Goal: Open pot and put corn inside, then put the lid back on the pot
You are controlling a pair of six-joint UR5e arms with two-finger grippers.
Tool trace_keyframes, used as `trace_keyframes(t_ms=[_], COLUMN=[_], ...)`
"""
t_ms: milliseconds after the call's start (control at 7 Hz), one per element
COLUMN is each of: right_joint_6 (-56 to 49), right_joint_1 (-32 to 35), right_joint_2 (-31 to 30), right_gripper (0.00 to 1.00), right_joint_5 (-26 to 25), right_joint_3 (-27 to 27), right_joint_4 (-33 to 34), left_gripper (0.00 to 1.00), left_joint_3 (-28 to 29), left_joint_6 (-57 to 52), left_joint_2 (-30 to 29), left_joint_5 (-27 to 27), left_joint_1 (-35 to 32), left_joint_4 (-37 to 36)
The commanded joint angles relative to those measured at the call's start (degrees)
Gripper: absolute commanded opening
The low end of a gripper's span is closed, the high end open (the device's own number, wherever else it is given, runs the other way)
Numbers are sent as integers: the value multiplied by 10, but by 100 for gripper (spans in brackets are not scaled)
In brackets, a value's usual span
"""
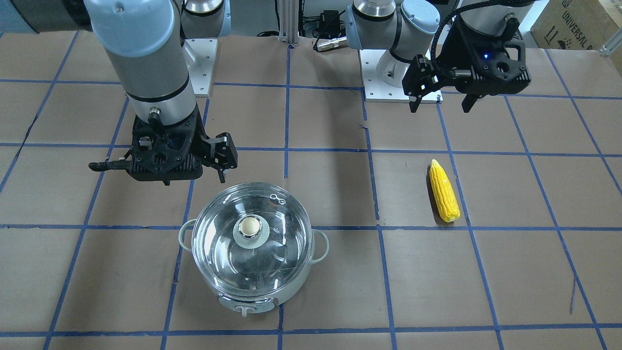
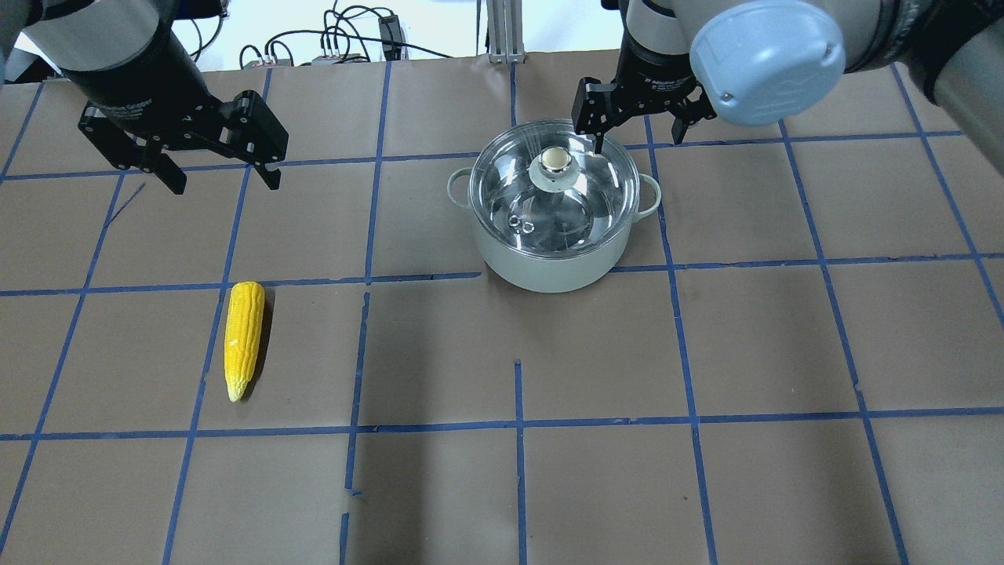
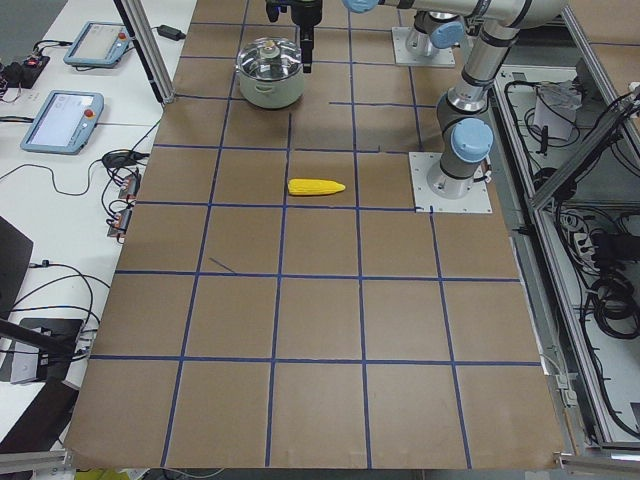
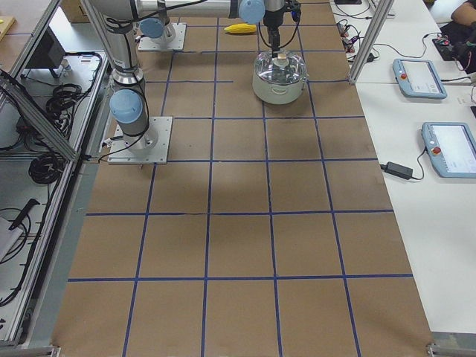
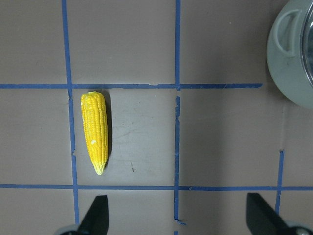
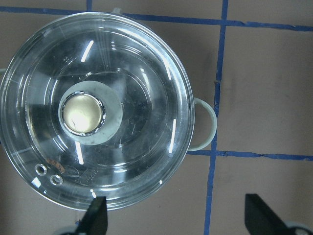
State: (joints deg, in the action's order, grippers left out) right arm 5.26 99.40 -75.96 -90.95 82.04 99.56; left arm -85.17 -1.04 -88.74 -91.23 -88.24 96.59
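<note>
The pot point(image 2: 549, 271) stands on the table with the glass lid point(image 2: 584, 196) on it, knob point(image 2: 554, 159) at the centre. In the front view the pot point(image 1: 252, 294) and lid point(image 1: 279, 233) stand below my right gripper point(image 1: 160, 175). My right gripper point(image 2: 639, 132) is open and empty, hovering above the pot's far rim. In the right wrist view the lid point(image 6: 142, 98) and knob point(image 6: 82, 113) lie ahead of the open fingertips point(image 6: 95, 218). The corn point(image 2: 243, 337) lies flat, apart from the pot. My left gripper point(image 2: 223, 182) is open above the table beyond the corn point(image 5: 95, 132).
Brown paper with blue tape grid covers the table point(image 2: 706, 353). Arm base plates point(image 1: 388, 78) sit at the robot's side. Tablets and cables lie on white side tables point(image 4: 439, 111). One pot handle point(image 6: 203, 122) points toward open table.
</note>
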Motion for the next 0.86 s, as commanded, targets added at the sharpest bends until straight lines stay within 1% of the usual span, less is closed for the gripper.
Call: trace_keyframes(t_ms=[0, 143, 571, 714], right_joint_6=[5, 5, 10, 12], right_joint_1=[7, 11, 35, 38], right_joint_2=[40, 54, 114, 124], right_gripper=[97, 97, 96, 96], right_joint_5=[16, 30, 20, 20], right_joint_3=[-16, -17, -79, -98], right_joint_4=[-13, -10, -7, -7], left_gripper=[100, 100, 100, 100], left_joint_3=[-1, -1, -1, 0], left_joint_6=[0, 0, 0, 1], left_joint_2=[0, 0, 0, 0], left_joint_5=[0, 0, 0, 0], left_joint_1=[0, 1, 1, 1], left_joint_4=[0, 0, 0, 0])
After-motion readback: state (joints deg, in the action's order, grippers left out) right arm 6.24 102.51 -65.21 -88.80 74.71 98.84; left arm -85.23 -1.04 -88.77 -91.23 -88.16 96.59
